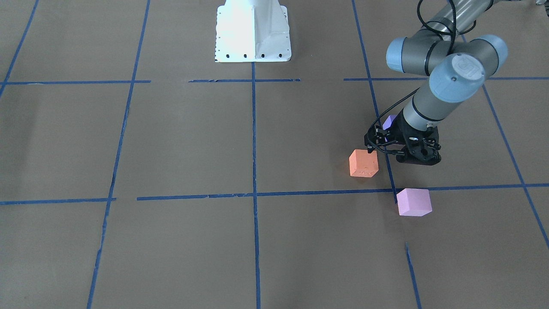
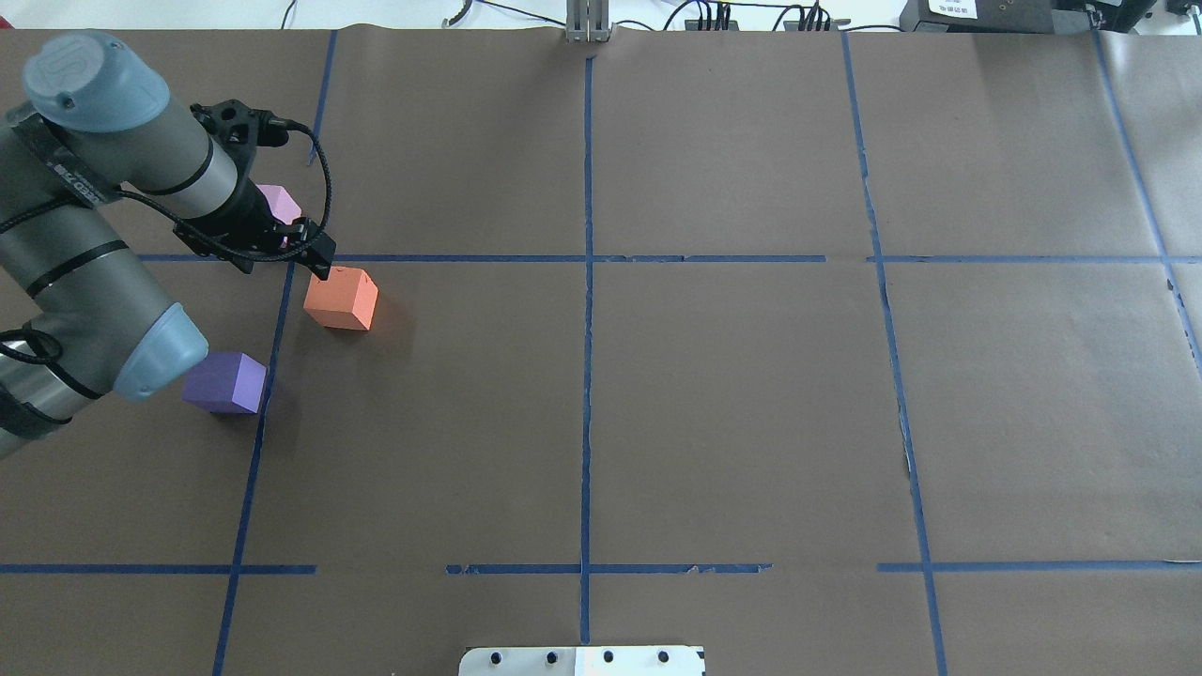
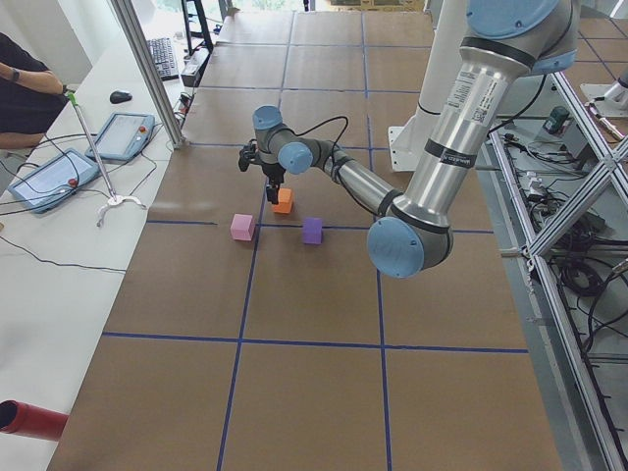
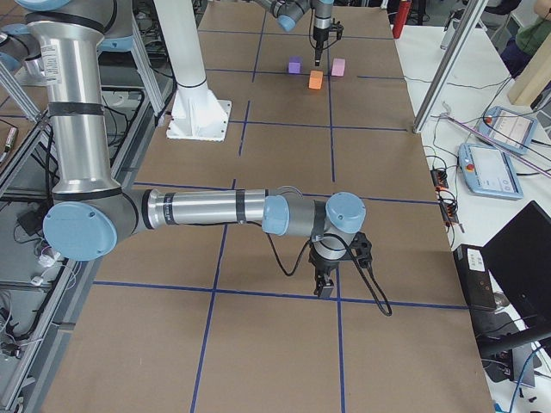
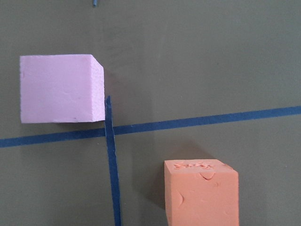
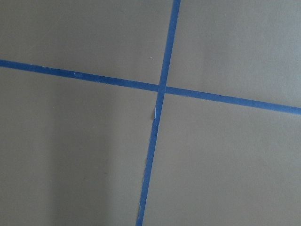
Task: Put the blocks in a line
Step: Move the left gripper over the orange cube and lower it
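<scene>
Three cubes lie on the brown paper at my left side. The orange block [image 1: 363, 163] [image 2: 341, 299] [image 5: 201, 193] is between the pale pink block [image 1: 413, 201] [image 2: 279, 202] [image 5: 61, 88] and the violet-blue block [image 1: 389, 121] [image 2: 225, 382], a little off their line. My left gripper [image 1: 418, 159] [image 2: 317, 258] hovers above the paper between the orange and pink blocks, is open and holds nothing. My right gripper [image 4: 325, 288] points down over bare paper far from the blocks. It shows only in the exterior right view, so I cannot tell whether it is open or shut.
Blue tape lines [image 2: 587, 258] divide the paper into squares. The white robot base plate [image 1: 253, 30] stands at the table's middle near edge. Pendant tablets [image 3: 118, 135] lie on a side bench beyond the blocks.
</scene>
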Robot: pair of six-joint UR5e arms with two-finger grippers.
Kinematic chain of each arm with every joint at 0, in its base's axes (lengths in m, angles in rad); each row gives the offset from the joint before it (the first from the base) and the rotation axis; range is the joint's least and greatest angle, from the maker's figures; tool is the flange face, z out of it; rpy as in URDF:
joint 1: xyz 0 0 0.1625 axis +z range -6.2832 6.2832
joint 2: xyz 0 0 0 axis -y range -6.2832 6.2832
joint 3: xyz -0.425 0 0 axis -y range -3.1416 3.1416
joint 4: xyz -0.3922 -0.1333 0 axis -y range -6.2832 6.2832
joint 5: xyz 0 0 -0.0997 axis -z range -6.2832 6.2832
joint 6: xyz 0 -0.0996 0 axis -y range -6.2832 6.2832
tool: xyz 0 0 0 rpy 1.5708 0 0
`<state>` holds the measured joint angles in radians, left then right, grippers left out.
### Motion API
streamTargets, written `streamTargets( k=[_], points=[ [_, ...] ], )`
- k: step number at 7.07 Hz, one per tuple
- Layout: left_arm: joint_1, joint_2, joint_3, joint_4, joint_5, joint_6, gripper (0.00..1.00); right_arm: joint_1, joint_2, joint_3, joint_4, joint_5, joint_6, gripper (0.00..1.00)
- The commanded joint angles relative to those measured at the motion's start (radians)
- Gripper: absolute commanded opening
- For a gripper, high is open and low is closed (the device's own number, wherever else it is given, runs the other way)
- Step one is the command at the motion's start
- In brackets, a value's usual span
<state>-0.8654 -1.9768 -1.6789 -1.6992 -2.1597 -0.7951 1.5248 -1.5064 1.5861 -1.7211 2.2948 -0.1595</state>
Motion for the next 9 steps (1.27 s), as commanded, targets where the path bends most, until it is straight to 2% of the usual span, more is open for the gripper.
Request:
streamTargets(
  k=[1,9],
  points=[
    [0.026,-0.016,0.045,-0.083,-0.003,-0.006,1.00,0.000,0.000,0.000,0.000,0.000,0.000,1.00],
    [0.032,-0.051,0.152,-0.115,-0.005,-0.048,1.00,0.000,0.000,0.000,0.000,0.000,0.000,1.00]
  ],
)
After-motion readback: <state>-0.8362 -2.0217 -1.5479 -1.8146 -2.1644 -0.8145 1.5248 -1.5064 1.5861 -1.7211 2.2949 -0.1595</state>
